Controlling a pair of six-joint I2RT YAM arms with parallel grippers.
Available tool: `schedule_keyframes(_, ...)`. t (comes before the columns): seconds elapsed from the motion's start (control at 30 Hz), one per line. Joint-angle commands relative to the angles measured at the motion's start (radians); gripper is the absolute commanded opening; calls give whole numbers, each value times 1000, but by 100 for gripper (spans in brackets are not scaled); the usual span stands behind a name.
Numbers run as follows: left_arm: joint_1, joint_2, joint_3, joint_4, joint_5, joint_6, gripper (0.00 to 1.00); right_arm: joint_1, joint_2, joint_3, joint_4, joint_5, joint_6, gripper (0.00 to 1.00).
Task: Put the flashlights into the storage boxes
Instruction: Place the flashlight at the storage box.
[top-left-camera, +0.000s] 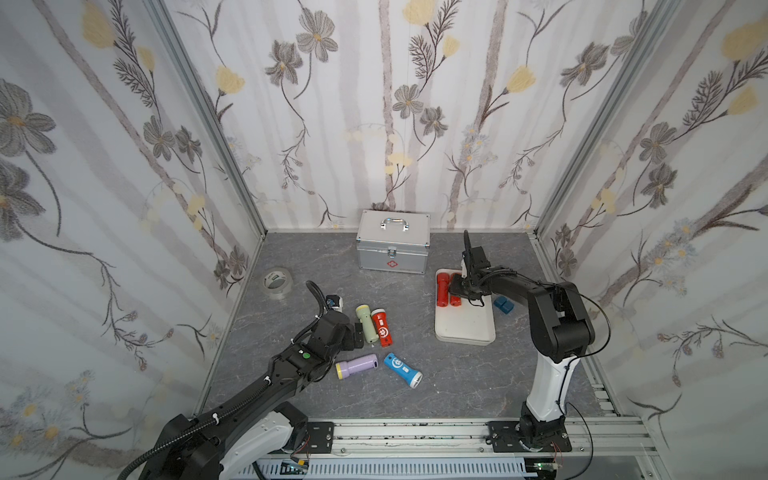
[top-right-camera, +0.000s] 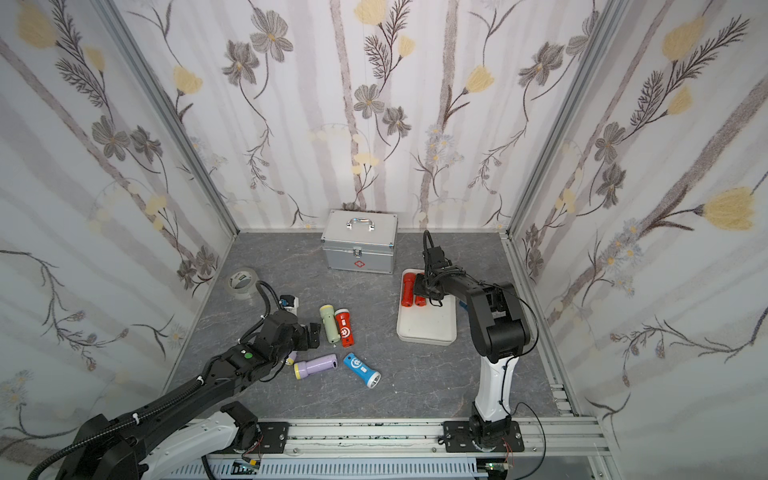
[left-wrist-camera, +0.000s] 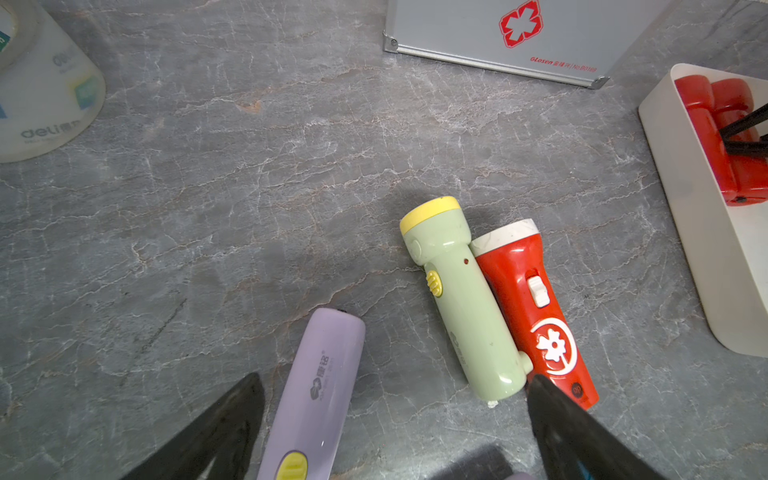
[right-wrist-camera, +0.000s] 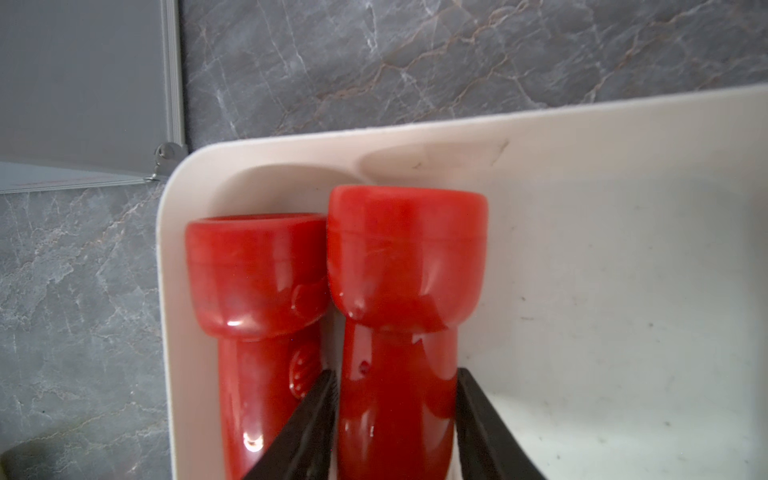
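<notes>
Two of seven are stowed: one red flashlight (right-wrist-camera: 257, 291) against the wall of the white tray (top-left-camera: 465, 332), a second red flashlight (right-wrist-camera: 407, 270) beside it. Left on the table (top-left-camera: 457, 382) are the pale green flashlight (top-left-camera: 368, 324), the emblem flashlight (top-left-camera: 382, 328), the blue flashlight (top-left-camera: 402, 370), a lilac flashlight (top-left-camera: 357, 365) and another lilac flashlight (left-wrist-camera: 320, 395). My right jaws stand narrowly parted on either side of the second red flashlight's body, and I cannot tell whether they pinch it or just clear it. My left jaws are spread wide, holding nothing, well above the table with the other lilac flashlight still below them.
</notes>
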Motion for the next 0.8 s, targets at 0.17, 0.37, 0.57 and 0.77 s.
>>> schedule_keyframes(0.17,0,-2,2,12,-26,3,100,1,-33,5,6,7,-8,51)
schedule_keyframes(0.37,0,20,6,27,-109,-27,100,0,-136,-20,-15,15,-43,56)
schedule_keyframes(0.57,34,53,106,-150,-170,-277,100,1,-302,-81,-30,16,-69,58)
schedule_keyframes(0.77,13,169,227,-222,15,-370,92,2,-555,-300,73,64,-66,58)
